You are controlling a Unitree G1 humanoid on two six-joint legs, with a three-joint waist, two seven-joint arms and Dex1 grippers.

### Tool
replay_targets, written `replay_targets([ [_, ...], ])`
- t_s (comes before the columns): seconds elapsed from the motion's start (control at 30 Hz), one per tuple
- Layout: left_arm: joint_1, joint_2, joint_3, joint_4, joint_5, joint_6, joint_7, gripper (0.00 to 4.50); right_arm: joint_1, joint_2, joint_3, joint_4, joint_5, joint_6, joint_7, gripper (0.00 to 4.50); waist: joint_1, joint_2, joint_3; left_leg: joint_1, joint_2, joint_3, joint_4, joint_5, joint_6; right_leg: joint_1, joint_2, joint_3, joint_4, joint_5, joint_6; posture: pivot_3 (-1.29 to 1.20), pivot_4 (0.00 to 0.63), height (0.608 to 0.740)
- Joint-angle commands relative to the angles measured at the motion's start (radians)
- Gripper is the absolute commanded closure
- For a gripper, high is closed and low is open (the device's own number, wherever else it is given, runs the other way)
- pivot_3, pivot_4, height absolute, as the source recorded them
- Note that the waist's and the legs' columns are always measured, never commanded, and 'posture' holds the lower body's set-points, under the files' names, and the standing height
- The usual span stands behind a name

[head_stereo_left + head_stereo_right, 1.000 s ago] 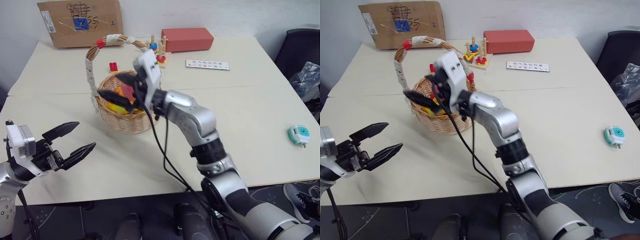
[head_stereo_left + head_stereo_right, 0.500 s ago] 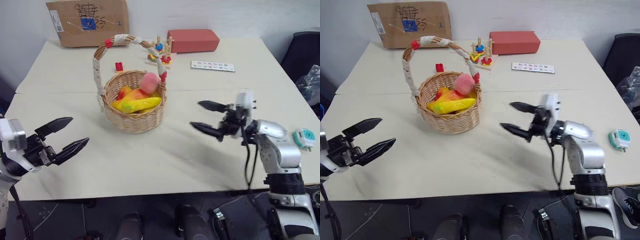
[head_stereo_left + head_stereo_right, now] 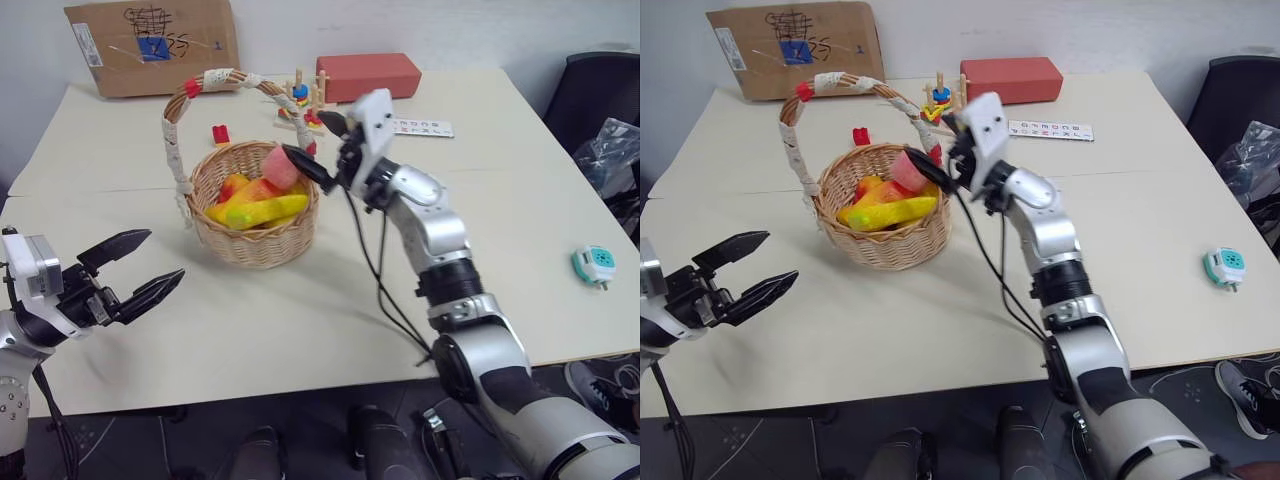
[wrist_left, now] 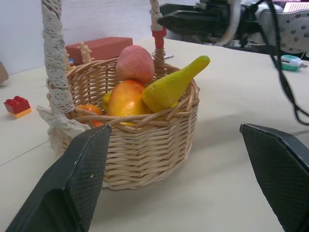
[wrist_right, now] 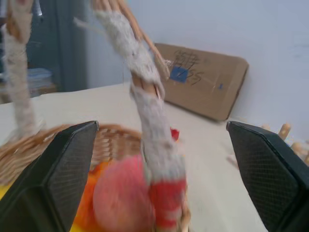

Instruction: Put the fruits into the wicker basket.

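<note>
We see the round tan wicker basket [image 3: 253, 215] on the tabletop [image 3: 520, 240]; it holds the curved yellow banana [image 3: 255, 210], the pink-red peach [image 3: 280, 168] and the yellow-orange mango [image 4: 126, 99]. The right end effector [image 3: 315, 145] is beside its handle, fingers apart and empty. The left end effector [image 3: 140, 270] is also open.

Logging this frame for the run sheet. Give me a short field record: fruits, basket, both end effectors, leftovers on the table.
fruits: banana, peach, mango, all in the basket
basket: wicker basket upright on the table
left end effector: open, empty, apart from the basket
right end effector: open, empty, at the basket's handle
leftovers: red block, teal gadget
</note>
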State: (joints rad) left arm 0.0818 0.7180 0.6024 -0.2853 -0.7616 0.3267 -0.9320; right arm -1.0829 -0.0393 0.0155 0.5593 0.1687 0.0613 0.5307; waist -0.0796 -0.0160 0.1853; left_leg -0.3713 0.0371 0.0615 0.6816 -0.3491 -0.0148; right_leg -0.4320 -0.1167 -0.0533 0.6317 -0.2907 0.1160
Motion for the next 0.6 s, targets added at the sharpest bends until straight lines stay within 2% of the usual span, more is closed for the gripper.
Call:
replay_targets([
  [0.03,0.010,0.000,0.028,-0.054,-0.019,-0.007,0.013,0.00,-0.010,0.022,-0.004,-0.004,-0.018,-0.024,-0.064,1.34,0.002,0.000,0.000,0.000,0.000,-0.001,0.000,0.000,0.000,0.000,0.000,0.000,0.000,0.000,0.000,0.00,0.150,0.740],
  [0.3,-0.017,0.006,0.019,-0.058,-0.023,-0.005,0.029,0.00,0.014,0.034,0.020,-0.060,-0.029,0.038,-0.096,4.20,-0.005,0.000,0.000,0.000,0.002,0.000,0.000,0.000,0.000,0.000,0.001,0.000,0.000,0.000,0.000,0.00,0.150,0.740],
  [0.47,-0.073,-0.002,-0.029,-0.039,-0.015,-0.008,0.030,0.00,0.052,-0.020,-0.019,-0.183,0.010,0.068,-0.074,4.24,-0.002,0.000,0.000,0.000,0.002,0.000,0.000,0.000,0.000,0.000,0.001,0.000,0.000,0.000,0.000,0.00,0.150,0.740],
  [0.6,-0.119,-0.007,-0.074,-0.007,-0.004,-0.013,0.017,0.00,0.107,-0.148,-0.078,-0.320,0.071,0.145,-0.013,4.24,0.014,0.000,0.000,0.000,0.000,0.000,0.000,-0.001,0.001,0.000,0.000,0.000,-0.001,0.000,0.000,0.00,0.150,0.740],
])
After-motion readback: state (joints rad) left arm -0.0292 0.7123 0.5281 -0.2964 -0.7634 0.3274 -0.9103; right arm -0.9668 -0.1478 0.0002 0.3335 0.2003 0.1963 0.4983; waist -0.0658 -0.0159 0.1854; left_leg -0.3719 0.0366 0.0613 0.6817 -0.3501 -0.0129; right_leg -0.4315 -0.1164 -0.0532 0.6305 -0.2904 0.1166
